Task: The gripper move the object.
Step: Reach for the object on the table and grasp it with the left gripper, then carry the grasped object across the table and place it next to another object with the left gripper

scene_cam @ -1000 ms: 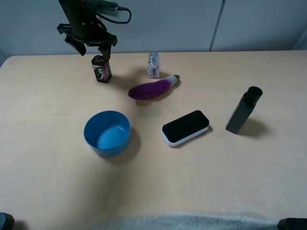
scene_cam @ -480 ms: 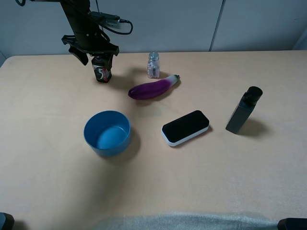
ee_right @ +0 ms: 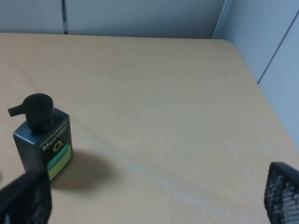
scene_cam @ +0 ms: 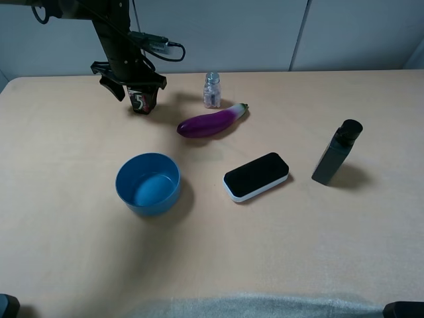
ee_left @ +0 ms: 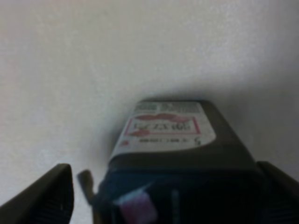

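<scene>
Now, starting at the near side of the table (scene_cam: 79,252), the blue bowl (scene_cam: 148,183), the black-and-white case (scene_cam: 256,176) and the black bottle (scene_cam: 336,154) stand where they stood a second ago. The right gripper (ee_right: 154,193) hangs wide open and empty, with only that bottle ahead of it. Farther back, the eggplant (scene_cam: 212,121) and the small glass jar (scene_cam: 212,90) have not shifted either.

The change is all at the far edge. The left gripper (scene_cam: 138,91) has come straight down over the object (scene_cam: 142,100), the small black box with the "5". It stands upright at the far left of the table, near the jar but apart from it. A second ago the claw hung above the box's top; now its fingers reach down either side of it. The left wrist view shows the box between the two fingers, with bare table between it and one of them, so the jaws are spread and hold nothing yet. I judge the approach done and the squeeze next; closing off-centre could tip the box.
</scene>
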You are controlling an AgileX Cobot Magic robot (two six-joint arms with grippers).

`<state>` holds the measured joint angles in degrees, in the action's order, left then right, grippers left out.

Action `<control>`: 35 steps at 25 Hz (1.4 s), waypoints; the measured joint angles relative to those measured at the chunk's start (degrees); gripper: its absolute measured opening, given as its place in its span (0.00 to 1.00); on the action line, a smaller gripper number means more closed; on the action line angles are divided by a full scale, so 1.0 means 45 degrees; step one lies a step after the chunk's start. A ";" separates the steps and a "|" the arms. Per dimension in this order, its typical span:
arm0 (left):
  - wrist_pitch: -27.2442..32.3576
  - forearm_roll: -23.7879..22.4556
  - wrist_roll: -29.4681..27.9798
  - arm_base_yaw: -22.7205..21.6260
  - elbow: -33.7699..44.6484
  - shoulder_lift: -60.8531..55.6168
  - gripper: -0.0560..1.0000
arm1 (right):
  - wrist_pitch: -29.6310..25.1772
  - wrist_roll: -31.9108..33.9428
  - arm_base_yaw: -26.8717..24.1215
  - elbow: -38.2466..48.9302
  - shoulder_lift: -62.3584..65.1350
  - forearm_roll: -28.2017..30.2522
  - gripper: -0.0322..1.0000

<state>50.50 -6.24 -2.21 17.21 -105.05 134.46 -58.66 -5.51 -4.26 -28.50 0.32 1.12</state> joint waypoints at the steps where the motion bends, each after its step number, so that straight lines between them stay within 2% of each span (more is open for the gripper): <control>1: -0.0011 0.0000 0.0000 0.0000 0.0000 0.0065 0.83 | 0.0000 0.0000 0.0000 0.0000 0.0000 0.0000 0.70; 20: -0.0613 0.0000 -0.0011 0.0000 0.0000 0.0147 0.83 | 0.0000 0.0000 0.0000 0.0000 0.0000 0.0000 0.70; 22: -0.0613 0.0000 -0.0083 0.0000 0.0000 0.0147 0.79 | 0.0000 0.0000 0.0000 0.0000 0.0000 0.0000 0.70; 28: -0.0623 0.0000 -0.0239 0.0000 0.0000 0.0147 0.58 | 0.0000 0.0000 0.0000 0.0000 0.0000 0.0000 0.70; 35: -0.0662 0.0000 -0.0311 0.0000 0.0000 0.0147 0.56 | 0.0000 0.0000 0.0000 0.0000 0.0000 0.0000 0.70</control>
<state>47.52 -6.24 -3.61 17.21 -105.05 135.12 -58.66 -5.51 -4.26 -28.50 0.32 1.12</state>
